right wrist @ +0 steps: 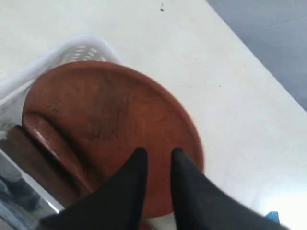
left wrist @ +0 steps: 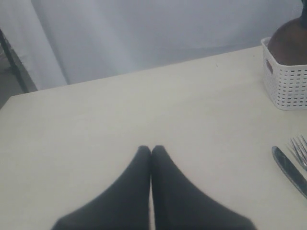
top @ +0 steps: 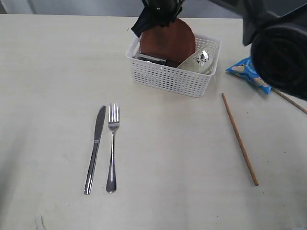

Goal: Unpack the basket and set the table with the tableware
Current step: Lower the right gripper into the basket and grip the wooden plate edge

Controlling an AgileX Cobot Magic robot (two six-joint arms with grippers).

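Observation:
The white basket (top: 172,79) stands at the back middle of the table (top: 168,191). A brown round plate (top: 168,40) leans upright in it, beside a shiny steel cup (top: 199,60). My right gripper (top: 160,12) is at the plate's top rim. In its wrist view the gripper (right wrist: 159,155) has a narrow gap between its fingers, both lying over the plate's face (right wrist: 105,105), with nothing between them. A wooden spoon (right wrist: 45,136) rests against the plate. The knife (top: 96,148) and fork (top: 112,143) lie side by side, and a chopstick (top: 240,139) lies to their right. My left gripper (left wrist: 151,149) is shut and empty over bare table. No bowl shows.
A blue chips bag (top: 249,72) lies right of the basket, with a second chopstick (top: 292,101) just beyond it. The right arm's dark body (top: 278,52) fills the upper right corner. The left wrist view catches the basket (left wrist: 288,86), knife (left wrist: 290,170) and fork tines (left wrist: 300,148).

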